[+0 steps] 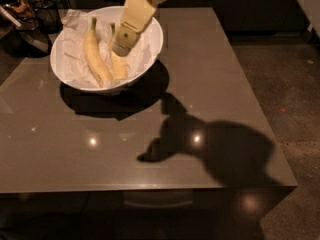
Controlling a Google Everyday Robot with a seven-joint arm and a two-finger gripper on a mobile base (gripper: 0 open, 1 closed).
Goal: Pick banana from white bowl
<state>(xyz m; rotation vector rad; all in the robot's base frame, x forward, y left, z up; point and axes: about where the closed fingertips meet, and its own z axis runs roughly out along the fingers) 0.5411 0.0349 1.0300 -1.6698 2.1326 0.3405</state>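
Observation:
The white bowl (154,46) stands at the far left of the grey table, lined with crumpled white paper. Two yellow bananas lie in it side by side. The banana (119,69) is the shorter, slimmer one on the right; its upper half is hidden behind my gripper. The longer, thicker banana (95,54) lies to its left in full view. My gripper (121,48), cream-coloured, reaches down from the top of the view to high above the bowl, with its tip right over the middle of the shorter banana.
The grey table (100,154) has glossy light spots, and the arm's dark shadow (210,144) lies right of centre. Dark clutter (22,11) stands beyond the table's far left corner. The table's right edge drops to a dark speckled floor (295,84).

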